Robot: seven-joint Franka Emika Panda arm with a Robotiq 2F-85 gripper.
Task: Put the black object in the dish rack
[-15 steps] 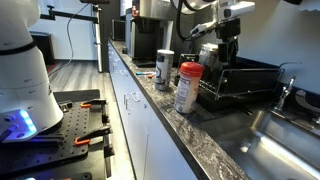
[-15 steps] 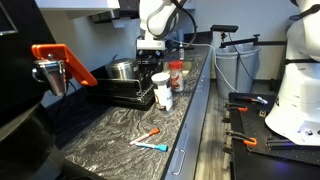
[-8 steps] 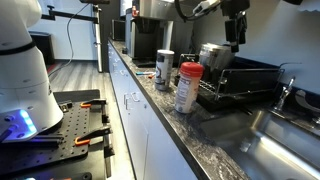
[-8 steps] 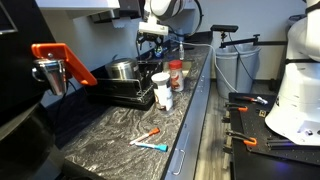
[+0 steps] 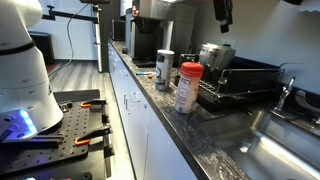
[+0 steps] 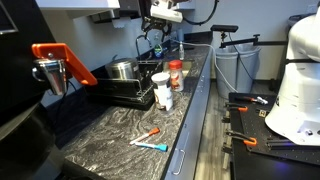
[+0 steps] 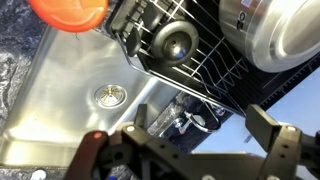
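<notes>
The black wire dish rack (image 5: 245, 88) stands on the counter beside the sink and also shows in an exterior view (image 6: 122, 95) and in the wrist view (image 7: 205, 70). In the wrist view a dark round object (image 7: 175, 42) with a shiny middle lies inside the rack, next to a steel pot (image 7: 275, 35). My gripper (image 7: 185, 150) is open and empty. It hangs high above the rack, near the top edge in both exterior views (image 5: 222, 10) (image 6: 158, 20).
A red-lidded jar (image 5: 187, 87) and a can (image 5: 165, 70) stand on the marble counter in front of the rack. The steel sink (image 5: 285, 140) with its drain (image 7: 107, 95) and a faucet (image 7: 180, 122) lies next to the rack. Pens (image 6: 150, 138) lie on the counter.
My gripper has risen straight up from just above the rack to near the top of both exterior views. The things in the rack have not moved.
</notes>
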